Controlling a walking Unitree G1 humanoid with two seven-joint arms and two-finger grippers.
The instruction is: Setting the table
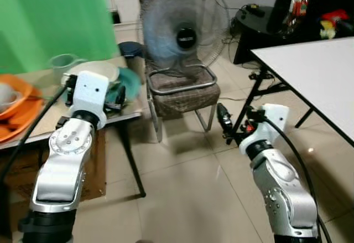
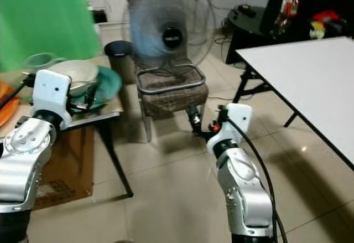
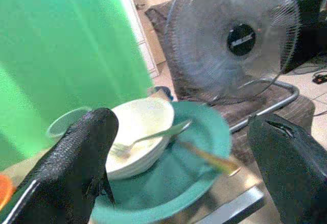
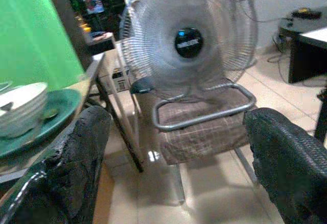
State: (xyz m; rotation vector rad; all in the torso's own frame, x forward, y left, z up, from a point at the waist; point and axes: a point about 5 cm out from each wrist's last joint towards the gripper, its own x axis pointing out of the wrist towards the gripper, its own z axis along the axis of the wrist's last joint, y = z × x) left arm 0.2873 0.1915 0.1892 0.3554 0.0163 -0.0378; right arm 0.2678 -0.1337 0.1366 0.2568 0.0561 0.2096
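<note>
A teal plate [image 3: 204,152] lies on a small side table [image 1: 120,118] at my left. On the plate sits a white bowl [image 3: 138,132] with a fork [image 3: 153,134] in it, and a gold-handled spoon [image 3: 209,157] rests beside the bowl. Behind them stands a pale green mug [image 1: 63,63]. My left gripper [image 1: 114,96] is open at the plate's near edge, holding nothing. My right gripper [image 1: 224,121] hangs open over the floor in front of a chair [image 1: 182,91]. A bare white table [image 1: 315,71] stands at the right.
A large standing fan [image 1: 185,24] rests on the chair between the two tables. Orange dishes [image 1: 19,110] lie at the side table's left end. A cardboard box [image 1: 94,165] sits under it. A dark bin [image 1: 131,49] and a cluttered black table [image 1: 260,21] stand behind.
</note>
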